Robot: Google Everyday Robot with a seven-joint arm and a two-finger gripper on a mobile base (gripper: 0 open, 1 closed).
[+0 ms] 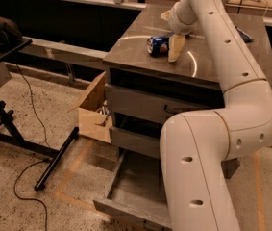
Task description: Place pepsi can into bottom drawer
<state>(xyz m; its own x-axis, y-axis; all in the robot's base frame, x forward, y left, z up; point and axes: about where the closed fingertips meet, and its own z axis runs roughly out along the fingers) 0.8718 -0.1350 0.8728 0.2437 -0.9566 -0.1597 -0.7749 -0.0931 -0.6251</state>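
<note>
The pepsi can [157, 45], blue with silver ends, lies on its side on the grey cabinet top [140, 57]. My gripper [172, 32] reaches down onto the cabinet top just right of the can. Its near cream finger [177, 48] stands against the can's right end, and its far finger [166, 16] is behind and apart from it. The gripper is open and holds nothing. The bottom drawer [135, 191] is pulled out near the floor, with a bare grey floor, and its right part is hidden behind my arm.
The two upper drawers [140, 105] are shut. An open cardboard box [93, 110] stands on the floor left of the cabinet. A black stand [10, 124] and a cable [27, 196] are at the left. Benches run along the back.
</note>
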